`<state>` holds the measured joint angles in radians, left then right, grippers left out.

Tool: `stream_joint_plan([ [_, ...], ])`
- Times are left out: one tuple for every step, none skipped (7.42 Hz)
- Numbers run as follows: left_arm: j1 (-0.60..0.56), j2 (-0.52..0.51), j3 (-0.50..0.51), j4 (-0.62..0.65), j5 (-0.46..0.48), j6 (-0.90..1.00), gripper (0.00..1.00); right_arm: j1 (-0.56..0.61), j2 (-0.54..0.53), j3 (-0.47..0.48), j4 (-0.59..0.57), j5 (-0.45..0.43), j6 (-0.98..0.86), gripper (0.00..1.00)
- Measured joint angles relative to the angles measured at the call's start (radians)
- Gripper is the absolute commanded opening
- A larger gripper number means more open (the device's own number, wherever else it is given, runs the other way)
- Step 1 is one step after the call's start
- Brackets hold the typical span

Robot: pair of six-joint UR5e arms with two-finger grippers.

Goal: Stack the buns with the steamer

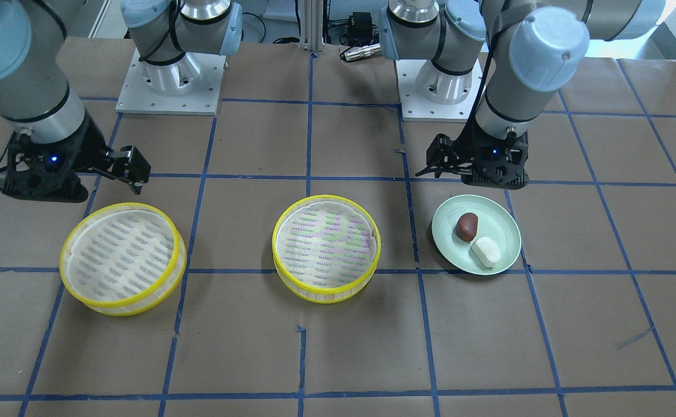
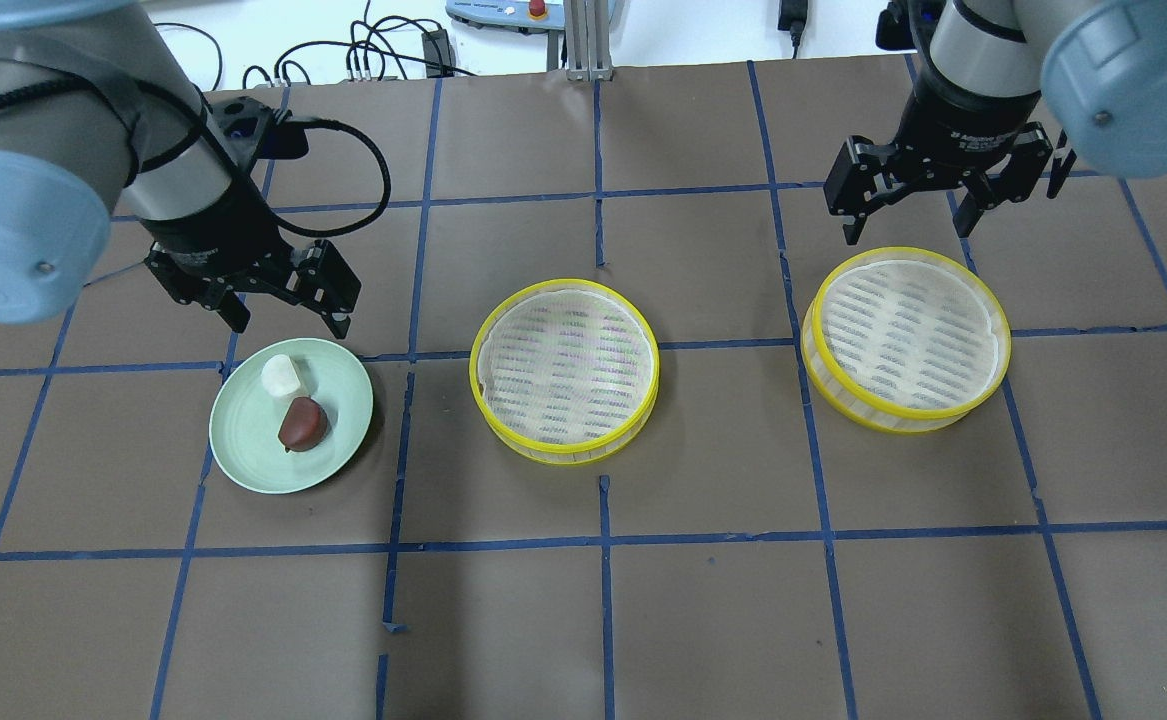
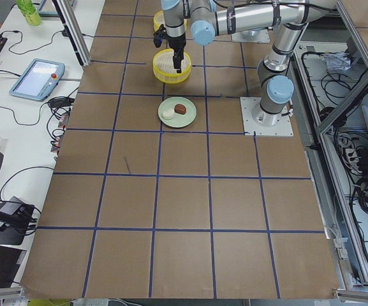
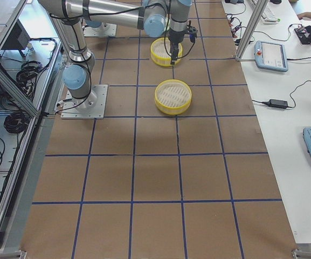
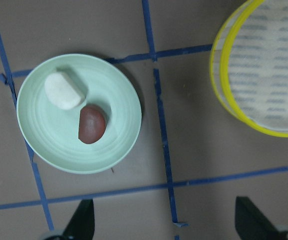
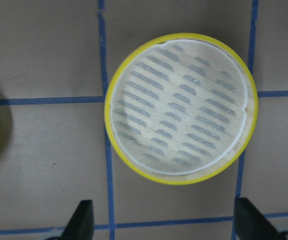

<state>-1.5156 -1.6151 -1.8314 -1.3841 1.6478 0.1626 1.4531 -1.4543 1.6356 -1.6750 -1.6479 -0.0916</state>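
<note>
A dark reddish-brown bun (image 2: 302, 423) and a white bun (image 2: 281, 376) lie side by side on a pale green plate (image 2: 243, 460). They also show in the left wrist view, brown (image 5: 92, 124) and white (image 5: 64, 90). My left gripper (image 2: 288, 300) is open and empty, hovering just behind the plate. Two empty yellow-rimmed steamer trays with white mesh liners stand on the table, one in the middle (image 2: 565, 370) and one at the right (image 2: 906, 337). My right gripper (image 2: 908, 225) is open and empty, above the far edge of the right tray (image 6: 181, 107).
The table is brown paper with a blue tape grid. The two arm bases (image 1: 167, 87) stand on the robot's side. The edge of the middle tray (image 5: 263, 65) shows in the left wrist view. Tablets and cables lie on side benches beyond the table.
</note>
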Motion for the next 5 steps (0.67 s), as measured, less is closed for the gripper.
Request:
stream_joint_plan([
  [0.024,-0.047,-0.043,0.090,0.047,0.007,1.00,-0.048,0.039,0.013,-0.054,-0.010,-0.042,0.96],
  [0.062,-0.079,-0.060,0.132,0.068,0.029,1.00,-0.093,0.082,0.018,-0.107,-0.012,-0.099,0.91],
  [0.110,-0.108,-0.065,0.163,0.075,0.076,1.00,-0.147,0.137,0.024,-0.152,-0.010,-0.160,0.86],
  [0.152,-0.149,-0.065,0.214,0.077,0.134,1.00,-0.190,0.182,0.041,-0.201,-0.008,-0.206,0.86],
  [0.180,-0.205,-0.065,0.279,0.077,0.173,1.00,-0.217,0.214,0.073,-0.262,-0.007,-0.234,0.80],
])
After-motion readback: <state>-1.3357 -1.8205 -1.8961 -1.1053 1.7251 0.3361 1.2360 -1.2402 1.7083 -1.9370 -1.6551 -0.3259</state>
